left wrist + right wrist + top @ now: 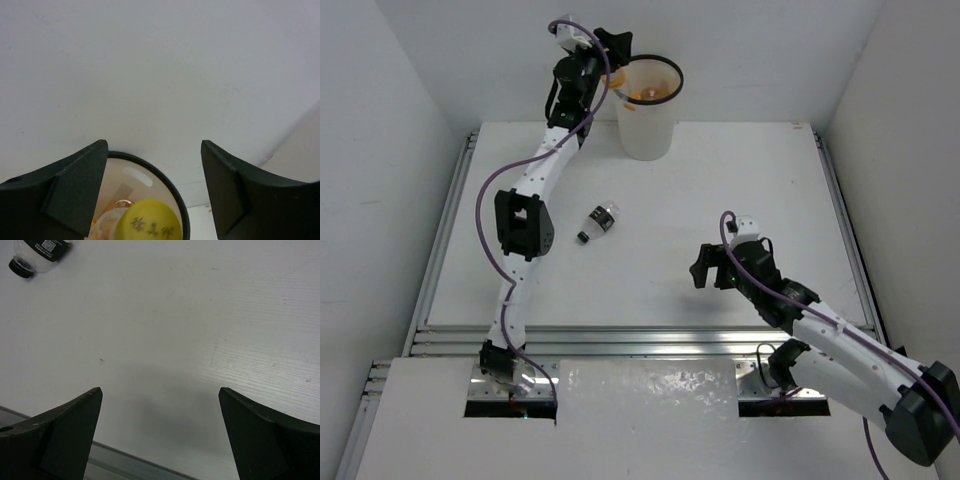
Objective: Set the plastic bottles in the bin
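Left claw hanging over the bin, bottle going in

On the white table the bin stands at the far edge, with orange bottles already showing inside. The left gripper hangs right above its rim, claw spread, and the yellow-capped bottle sits low between the fingers, looking loose over the opening. I'd keep the claw wide and lift straight up so nothing clips the rim. The right gripper is spread too, holding nothing. One clear bottle lies mid-table, well apart from the bin.
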